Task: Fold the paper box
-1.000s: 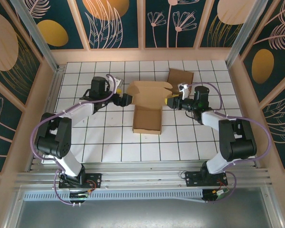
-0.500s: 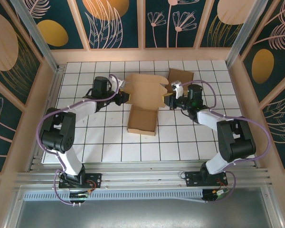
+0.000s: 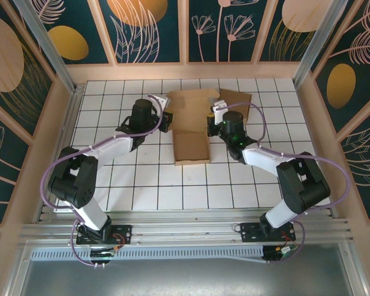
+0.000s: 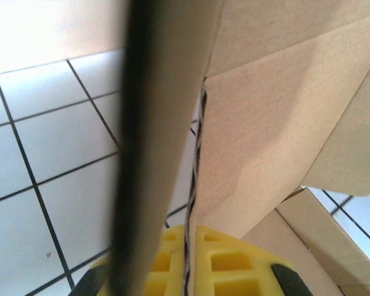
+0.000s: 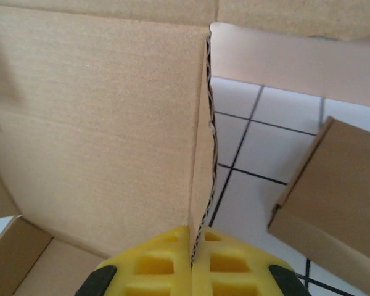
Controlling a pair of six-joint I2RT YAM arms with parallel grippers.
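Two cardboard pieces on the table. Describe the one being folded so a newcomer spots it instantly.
On the white gridded table, look at the far middle, between the two arms. The paper box is the larger tan cardboard piece, pinched at either side by the left gripper and right gripper; the smaller cardboard piece behind it to the right is gripped by nothing.

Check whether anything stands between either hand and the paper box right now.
Nothing visible does. The left hand is shut on the left panel edge of the paper box, and the right hand is shut on its right panel edge. In both wrist views the cardboard sits directly between the pads.
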